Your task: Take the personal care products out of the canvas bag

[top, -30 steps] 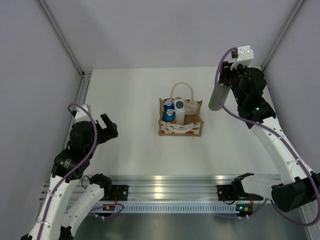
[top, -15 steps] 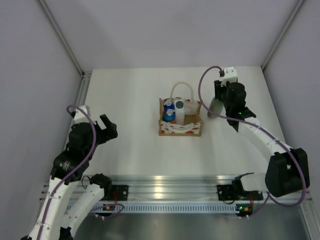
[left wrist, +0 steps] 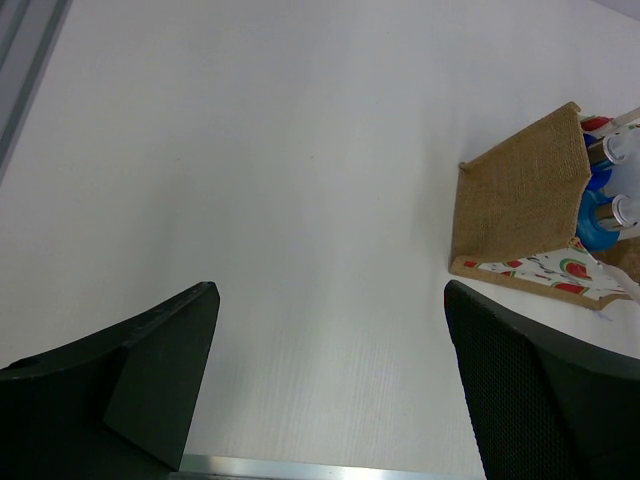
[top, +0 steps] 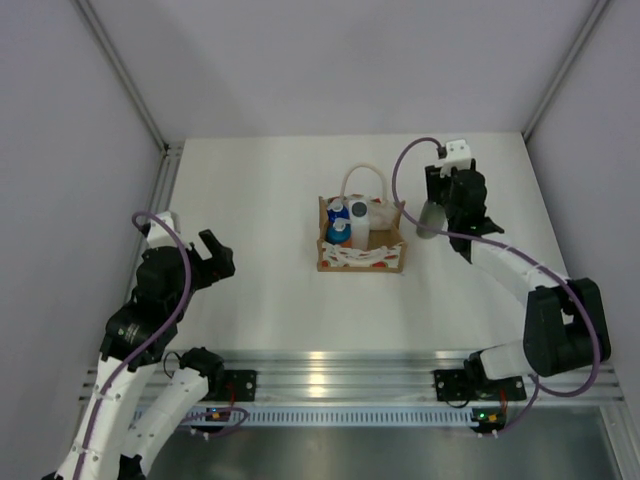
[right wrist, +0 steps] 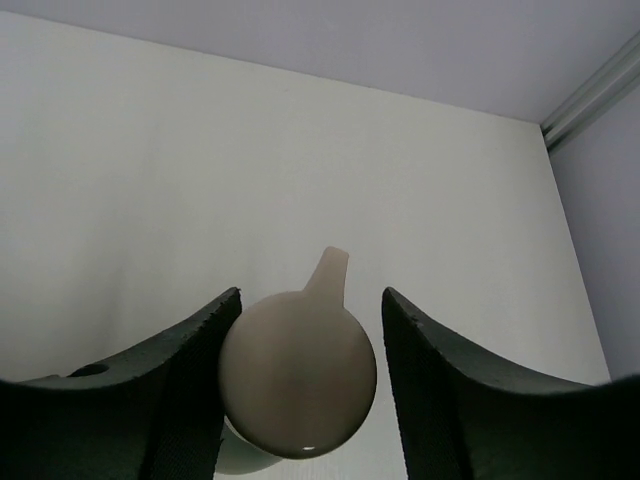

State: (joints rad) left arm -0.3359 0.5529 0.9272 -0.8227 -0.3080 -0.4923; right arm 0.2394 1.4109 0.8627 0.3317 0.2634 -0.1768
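I am releasing the tall grey-green bottle with a cream cap (top: 432, 217) from my right hand (right wrist: 312, 297), fingers opening around its sides. Its long axis is standing near upright, cap up, just right of the tan canvas bag (top: 362, 258). Only my right wrist view is showing the cap's spout pointing at the far wall. The top view alone is showing the bottle sitting well in from the white worktop's (top: 270, 200) edges. My left hand (left wrist: 330, 300) is hanging wide open, gripping nothing.

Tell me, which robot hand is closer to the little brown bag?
Right. The right gripper, letting go of the grey-green bottle, sits just right of the canvas bag; the left gripper is far off to its left, open.
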